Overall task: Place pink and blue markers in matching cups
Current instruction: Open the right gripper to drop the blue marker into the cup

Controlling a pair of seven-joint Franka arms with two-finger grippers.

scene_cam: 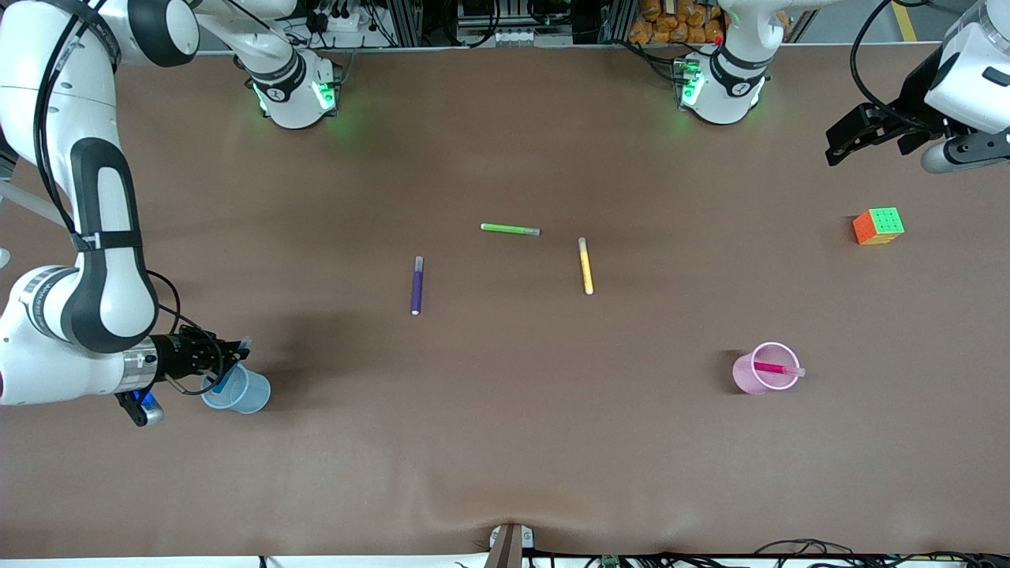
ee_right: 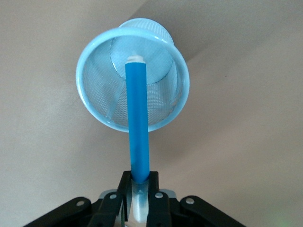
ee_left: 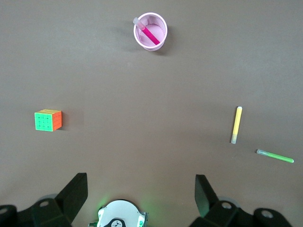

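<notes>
Blue cup [scene_cam: 237, 390] beneath marker-gripping right hand [scene_cam: 229, 356].

— Where do the cups stand?

— One cup [scene_cam: 237, 390] toward the right arm's end, the other cup [scene_cam: 764, 368] toward the left arm's end, both nearer the front camera than the three loose pens.

— What is in them?

— A marker [scene_cam: 777, 368] leans inside the second cup. Another marker [ee_right: 138, 127], gripped by the right gripper [ee_right: 140, 188], reaches into the first.

— The rest?

— The cube [scene_cam: 878, 226] sits at the left arm's end, under the left gripper [scene_cam: 872, 136].
</notes>
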